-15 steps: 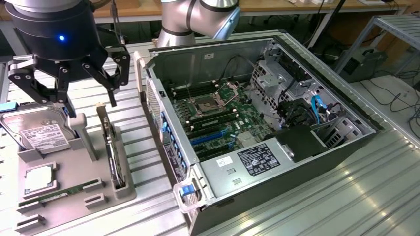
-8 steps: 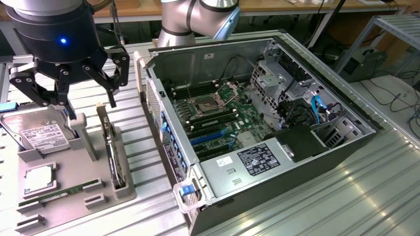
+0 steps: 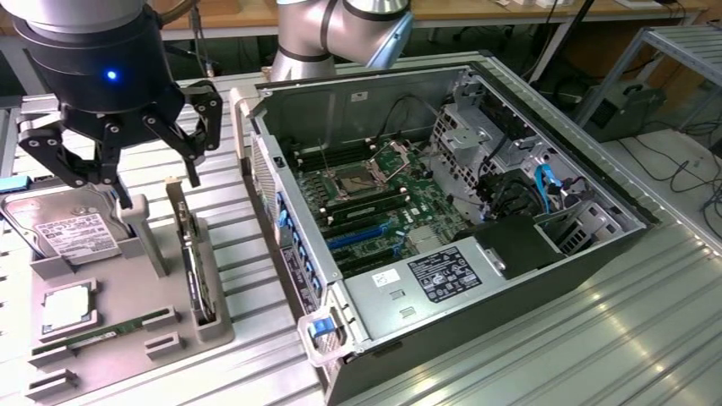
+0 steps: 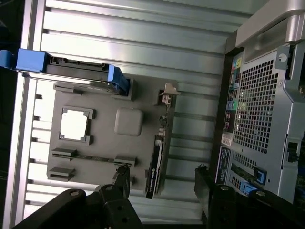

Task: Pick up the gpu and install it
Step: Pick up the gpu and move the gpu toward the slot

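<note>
The gpu [image 3: 194, 262] stands on edge in a slot of the grey holder tray [image 3: 118, 359], a thin dark card with its pale bracket end toward the back. In the wrist view the gpu [image 4: 155, 164] appears edge-on, with its bracket [image 4: 167, 93] at the far end. My gripper [image 3: 155, 188] hangs open above the tray's back part, just over the card's bracket end and apart from it. The two black fingers [image 4: 125, 176] sit on either side of the card's line, with my gripper [image 4: 162, 175] empty.
The open computer case [image 3: 587, 182] lies at the exterior view's right, motherboard [image 3: 390, 199] exposed with blue slots [image 3: 361, 233]. The tray also holds a hard drive [image 3: 68, 233], a processor [image 3: 68, 306] and a green memory stick [image 3: 96, 336]. The ribbed metal table [image 3: 609, 338] lies all around.
</note>
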